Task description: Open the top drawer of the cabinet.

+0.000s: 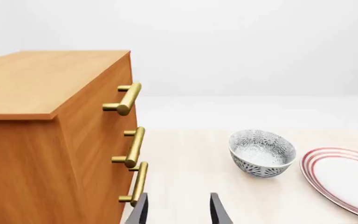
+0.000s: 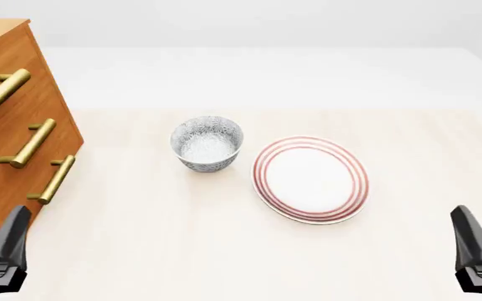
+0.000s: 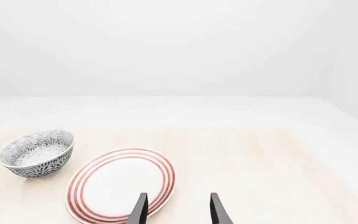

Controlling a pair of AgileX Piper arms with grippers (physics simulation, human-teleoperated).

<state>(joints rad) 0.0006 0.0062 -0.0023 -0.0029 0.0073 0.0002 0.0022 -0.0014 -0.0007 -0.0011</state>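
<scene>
Both grippers near edge, idle: left gripper (image 2: 2, 251) at 8 o'clock, right gripper (image 2: 476, 251) at 4, jaws parted, empty. Cabinet (image 2: 7, 150) at 9-10 o'clock; top drawer handle (image 2: 0, 93) highest. Left should approach square, straddle bar mid-length, pull straight out.

The cabinet (image 2: 10, 135) is standing at the far left of the table (image 2: 224, 251), its three drawers stacked, the top drawer (image 2: 7, 75) sitting highest. The bowl (image 2: 206, 143) is resting right of the cabinet, well apart from it. The plate (image 2: 310, 179) is lying just right of the bowl, slightly nearer the arms, with a narrow gap between them.
</scene>
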